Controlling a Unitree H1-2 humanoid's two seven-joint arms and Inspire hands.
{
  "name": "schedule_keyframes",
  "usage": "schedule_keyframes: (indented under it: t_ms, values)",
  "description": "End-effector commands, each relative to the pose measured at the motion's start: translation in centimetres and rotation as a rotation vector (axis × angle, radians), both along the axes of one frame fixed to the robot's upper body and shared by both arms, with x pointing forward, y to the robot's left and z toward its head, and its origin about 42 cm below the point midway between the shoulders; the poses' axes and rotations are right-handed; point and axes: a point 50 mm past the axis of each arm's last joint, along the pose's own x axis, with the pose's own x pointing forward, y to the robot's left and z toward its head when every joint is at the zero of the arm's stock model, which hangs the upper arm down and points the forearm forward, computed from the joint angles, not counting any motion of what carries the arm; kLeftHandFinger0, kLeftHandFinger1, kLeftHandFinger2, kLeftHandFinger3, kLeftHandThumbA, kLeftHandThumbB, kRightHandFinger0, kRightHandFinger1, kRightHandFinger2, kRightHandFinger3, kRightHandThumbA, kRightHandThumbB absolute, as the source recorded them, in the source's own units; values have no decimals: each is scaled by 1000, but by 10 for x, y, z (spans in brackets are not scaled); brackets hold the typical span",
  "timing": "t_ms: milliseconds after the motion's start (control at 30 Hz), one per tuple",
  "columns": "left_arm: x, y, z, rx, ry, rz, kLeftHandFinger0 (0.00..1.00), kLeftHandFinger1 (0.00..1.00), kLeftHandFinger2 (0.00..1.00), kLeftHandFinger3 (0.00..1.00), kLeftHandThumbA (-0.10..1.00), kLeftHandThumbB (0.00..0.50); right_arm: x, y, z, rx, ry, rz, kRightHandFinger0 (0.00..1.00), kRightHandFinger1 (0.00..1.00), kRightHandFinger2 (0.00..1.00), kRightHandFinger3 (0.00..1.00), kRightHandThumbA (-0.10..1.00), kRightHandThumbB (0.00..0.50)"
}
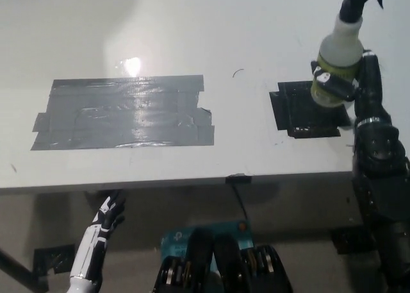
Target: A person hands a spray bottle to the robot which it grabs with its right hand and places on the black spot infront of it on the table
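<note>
white table (192,24) with small black spot (298,113) near front edge. spray bottle (336,62) upright, wrapped by right hand (352,84) fingers, poised over spot's right part. left hand (106,219) idle below, fingers spread.

Bright overhead light, slightly soft picture.
Glare spot on table (192,36) above the grey tape patch (122,113); under-table area dim.

Spray bottle (336,65) in right robot hand (359,81)
</note>
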Motion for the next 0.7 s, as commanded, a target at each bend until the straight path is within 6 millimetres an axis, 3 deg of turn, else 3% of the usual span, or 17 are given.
schedule_keyframes:
  t_ms: [0, 133, 267, 333, 400, 533, 667]
  values:
    - [0, 1, 7, 4, -46, 6, 1000, 1000, 1000, 1000, 1000, 88, 11, 3, 36, -25, -185, -15, 27, 187, 361, 195, 574, 371]
    - [0, 2, 5, -2, -49, 6, 1000, 1000, 1000, 1000, 1000, 92, 12, 5, 27, -34, -172, -24, 19, 114, 257, 62, 554, 368]
    - [0, 2, 6, -8, -49, 5, 1000, 1000, 1000, 1000, 1000, 91, 13, 14, 19, 1, -151, -18, 0, 76, 215, 0, 558, 371]
    - [0, 1, 5, -11, -48, 5, 1000, 1000, 1000, 1000, 1000, 86, 14, 20, 20, 10, -156, -16, 0, 46, 174, 0, 566, 365]
    - [1, 1, 5, -11, -50, 6, 1000, 1000, 1000, 1000, 1000, 84, 15, 27, 22, -1, -157, -24, 0, 45, 173, 0, 647, 394]
    - [2, 0, 6, -13, -52, 4, 1000, 1000, 1000, 1000, 1000, 75, 16, 37, 30, 38, -196, -8, 0, 50, 198, 27, 615, 376]
    - [2, 0, 6, -11, -50, 6, 1000, 1000, 1000, 1000, 1000, 75, 16, 47, 42, 109, -253, 25, 0, 46, 221, 27, 632, 415]
